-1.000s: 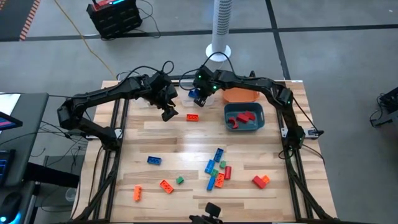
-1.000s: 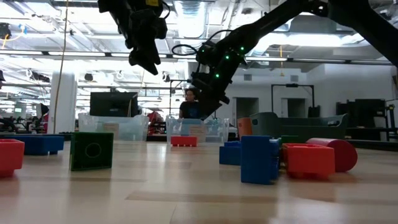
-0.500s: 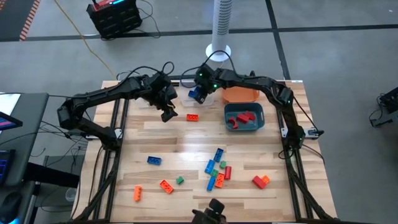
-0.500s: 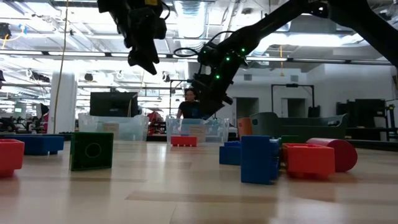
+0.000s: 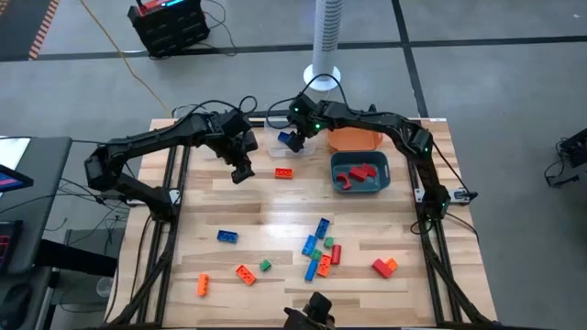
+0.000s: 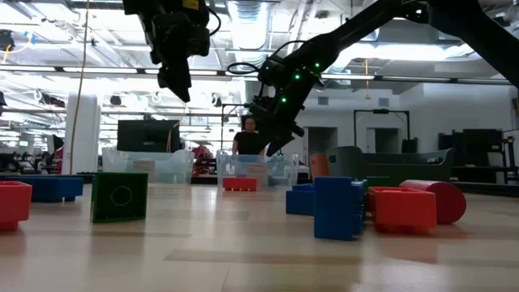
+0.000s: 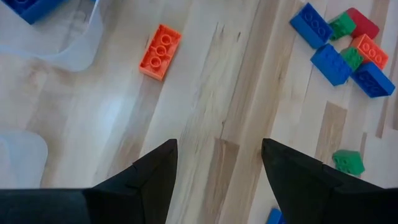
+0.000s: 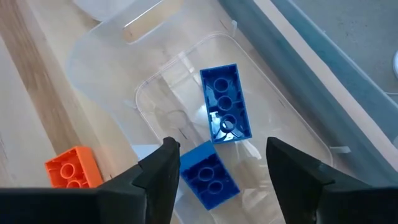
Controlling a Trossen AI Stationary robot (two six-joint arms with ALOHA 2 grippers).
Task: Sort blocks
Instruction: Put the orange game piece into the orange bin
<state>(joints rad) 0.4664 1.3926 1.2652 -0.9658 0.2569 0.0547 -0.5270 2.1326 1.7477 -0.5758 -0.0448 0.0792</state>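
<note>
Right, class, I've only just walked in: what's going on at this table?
A two-armed robot is sorting toy blocks by colour. Its right hand hangs open over a clear bin holding two blue blocks. Its left hand, also open and empty, hovers over the table near an orange block. Red blocks sit in the teal bin. Many blocks still lie scattered on the table.

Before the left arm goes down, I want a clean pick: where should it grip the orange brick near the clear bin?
Come straight down on the orange brick and pinch its two long sides at mid-length. It lies flat, studs down, with bare wood all around, so the open left gripper probably only needs turning to straddle its narrow width.
</note>
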